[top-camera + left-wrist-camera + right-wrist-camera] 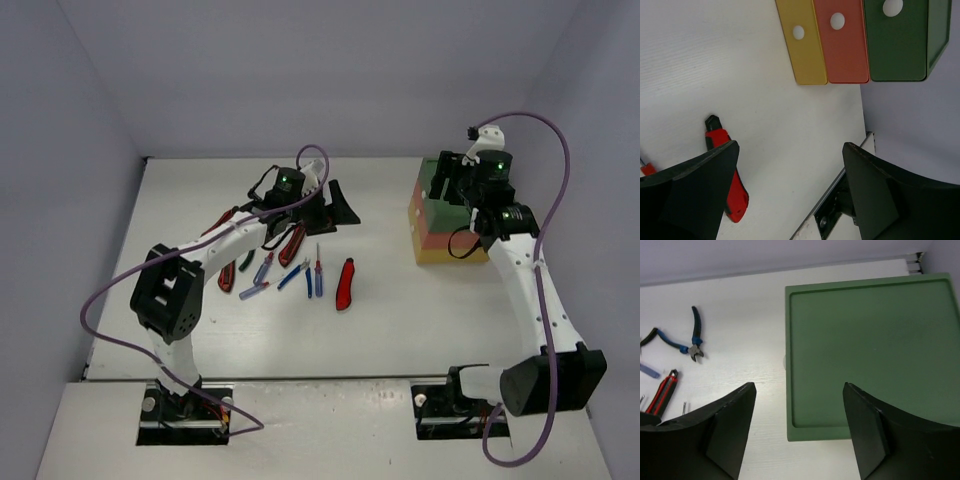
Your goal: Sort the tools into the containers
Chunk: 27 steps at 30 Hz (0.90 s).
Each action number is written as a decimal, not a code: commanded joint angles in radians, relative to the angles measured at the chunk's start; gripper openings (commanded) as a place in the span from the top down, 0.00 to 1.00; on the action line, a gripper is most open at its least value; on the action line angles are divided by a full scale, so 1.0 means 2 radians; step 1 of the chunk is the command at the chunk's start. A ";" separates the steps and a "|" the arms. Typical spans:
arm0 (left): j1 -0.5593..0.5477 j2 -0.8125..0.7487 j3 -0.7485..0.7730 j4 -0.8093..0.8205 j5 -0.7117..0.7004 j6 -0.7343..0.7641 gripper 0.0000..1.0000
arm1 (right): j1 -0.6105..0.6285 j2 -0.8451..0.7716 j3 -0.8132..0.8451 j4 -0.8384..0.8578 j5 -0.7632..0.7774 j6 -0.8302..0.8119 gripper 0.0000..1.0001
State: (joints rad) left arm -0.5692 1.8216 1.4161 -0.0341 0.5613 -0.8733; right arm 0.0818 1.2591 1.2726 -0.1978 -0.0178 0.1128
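Note:
The drawer unit [440,228] stands at the right, with green, red-orange and yellow layers, all drawers shut. In the left wrist view its fronts show as yellow [801,45], red-orange [842,45] and green [900,40]. Several tools lie in the middle of the table: a red utility knife [345,284], red-handled pliers [292,243] and blue screwdrivers [318,277]. My left gripper [330,210] is open and empty above the table, near the knife [732,192]. My right gripper [447,185] is open and empty above the unit's green top [870,350].
Blue-handled pliers [694,337] and red-and-black pliers [662,392] lie on the white table left of the unit. More tools lie under the left arm [228,275]. Walls close the table at the left, back and right.

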 commanded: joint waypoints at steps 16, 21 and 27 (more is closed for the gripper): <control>-0.021 0.011 0.036 0.055 -0.014 -0.052 0.18 | 0.010 0.090 0.025 0.029 -0.011 0.014 0.70; -0.022 0.017 0.036 0.055 -0.012 -0.058 0.18 | 0.018 0.099 0.024 0.027 0.003 0.021 0.72; -0.022 0.028 0.041 0.046 -0.015 -0.054 0.18 | 0.046 0.107 0.023 0.019 0.051 0.027 0.82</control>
State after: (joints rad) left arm -0.6086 1.8819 1.4662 0.0036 0.5377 -0.9745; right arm 0.1330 1.4534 1.2845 -0.1641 0.0113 0.1513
